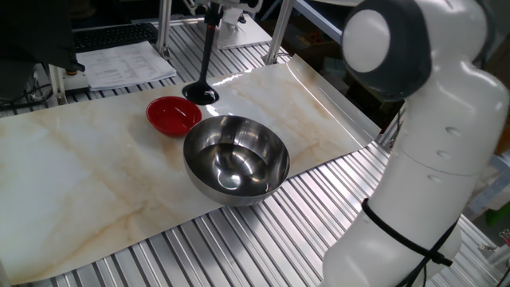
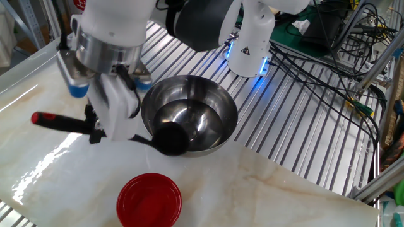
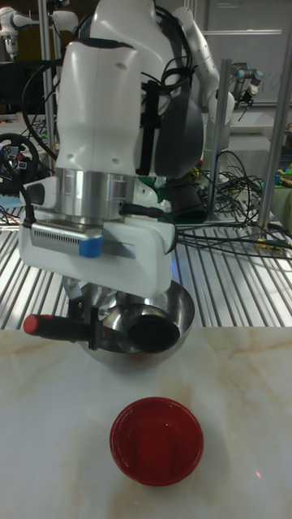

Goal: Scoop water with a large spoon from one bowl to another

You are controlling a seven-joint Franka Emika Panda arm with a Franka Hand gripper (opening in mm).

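The steel bowl (image 1: pixel 236 159) and the red bowl (image 1: pixel 173 115) are sitting near each other, leaving only a narrow strip of tabletop (image 1: pixel 88 183) between them. The ladle scoop (image 1: pixel 200 93) is hanging over that strip. The marble surface on the side of the red bowl facing away from the steel bowl is lying unobstructed.

Marble-look tabletop (image 1: pixel 96 175) – ribbed metal bench (image 2: pixel 303 126), tangled cables (image 2: pixel 328 38)
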